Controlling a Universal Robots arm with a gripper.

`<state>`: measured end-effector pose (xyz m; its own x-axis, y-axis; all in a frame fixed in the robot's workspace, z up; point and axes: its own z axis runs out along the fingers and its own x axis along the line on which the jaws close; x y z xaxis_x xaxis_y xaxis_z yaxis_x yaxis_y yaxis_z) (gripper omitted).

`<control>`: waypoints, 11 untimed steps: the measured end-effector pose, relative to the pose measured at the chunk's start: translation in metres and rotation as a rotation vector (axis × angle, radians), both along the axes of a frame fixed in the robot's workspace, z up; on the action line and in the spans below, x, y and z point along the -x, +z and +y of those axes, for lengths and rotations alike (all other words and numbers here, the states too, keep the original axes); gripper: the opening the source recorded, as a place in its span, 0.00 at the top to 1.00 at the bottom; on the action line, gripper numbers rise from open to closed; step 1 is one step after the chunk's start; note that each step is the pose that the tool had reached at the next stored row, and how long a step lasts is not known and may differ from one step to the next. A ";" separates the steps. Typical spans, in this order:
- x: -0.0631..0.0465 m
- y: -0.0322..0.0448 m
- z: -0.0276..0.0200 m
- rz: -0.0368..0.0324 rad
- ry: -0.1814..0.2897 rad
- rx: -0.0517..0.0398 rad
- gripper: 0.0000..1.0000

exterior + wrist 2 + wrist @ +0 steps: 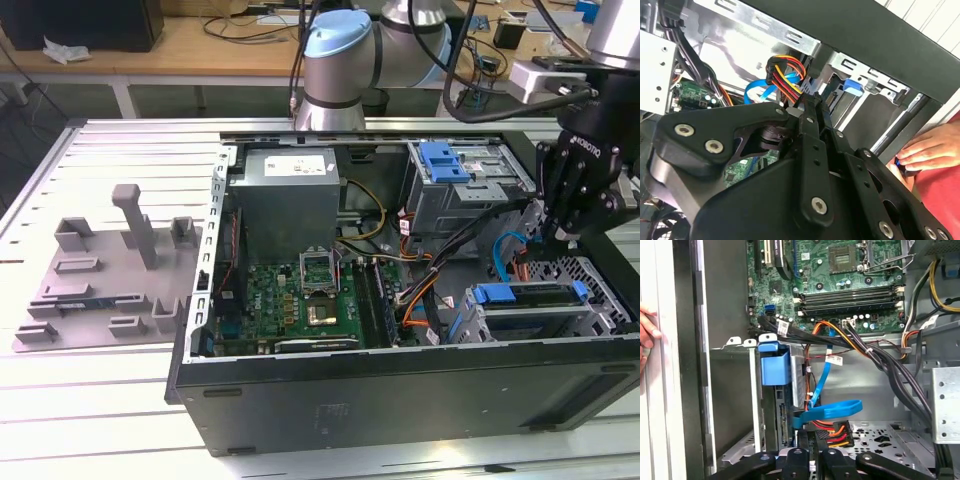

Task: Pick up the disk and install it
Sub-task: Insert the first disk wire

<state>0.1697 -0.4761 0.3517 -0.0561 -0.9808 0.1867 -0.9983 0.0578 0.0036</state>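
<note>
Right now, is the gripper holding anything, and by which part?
Something thin, most likely a cable's connector. The black gripper is shut on it above the orange and yellow power connector.

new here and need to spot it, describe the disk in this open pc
In the exterior view, find the open black computer case and go to its corner at the view's lower right. There the disk stands on edge in a metal bay, a slim slab with a blue carrier tab at each end; the other blue piece lies flat atop the drive cage.

Wooden bench (150, 45) behind slatted table (110, 150)
</note>
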 end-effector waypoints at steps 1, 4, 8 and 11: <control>0.000 0.0000 -0.0019 0.0000 0.002 -0.0032 0.83; 0.000 0.0000 -0.0063 0.0000 0.006 -0.0214 0.83; 0.000 0.0000 -0.0123 0.0000 0.013 -0.0615 0.83; 0.001 0.0000 -0.0268 0.0003 0.029 -0.0940 0.83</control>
